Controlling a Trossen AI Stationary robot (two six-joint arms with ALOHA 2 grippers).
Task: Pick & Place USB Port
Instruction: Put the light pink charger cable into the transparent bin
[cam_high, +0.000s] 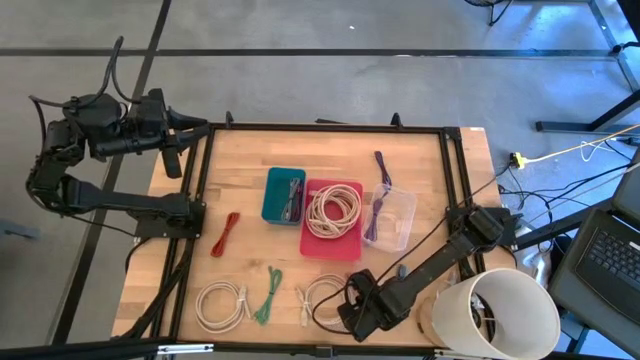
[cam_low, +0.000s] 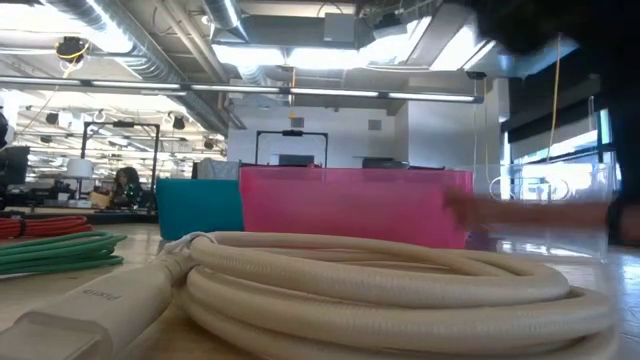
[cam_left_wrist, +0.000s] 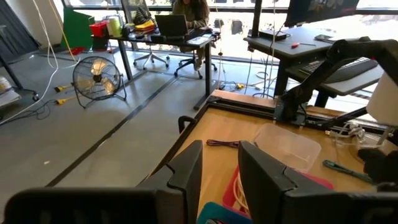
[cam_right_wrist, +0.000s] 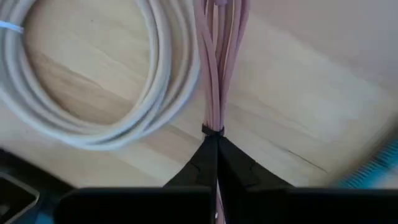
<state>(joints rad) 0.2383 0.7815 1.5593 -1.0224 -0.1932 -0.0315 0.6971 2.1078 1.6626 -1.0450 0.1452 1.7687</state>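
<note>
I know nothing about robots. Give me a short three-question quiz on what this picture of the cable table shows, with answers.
1. True or false: the right gripper is shut on a thin bundled pink cable.
2. What lies in the pink rectangular plastic tray? A: a coiled beige cable. B: a green cable. C: a red cable.
3. Which gripper hangs empty near the table's far corner, away from all the cables?

Key: 1 true. 2 A. 3 the left gripper, fingers apart, holding nothing.
</note>
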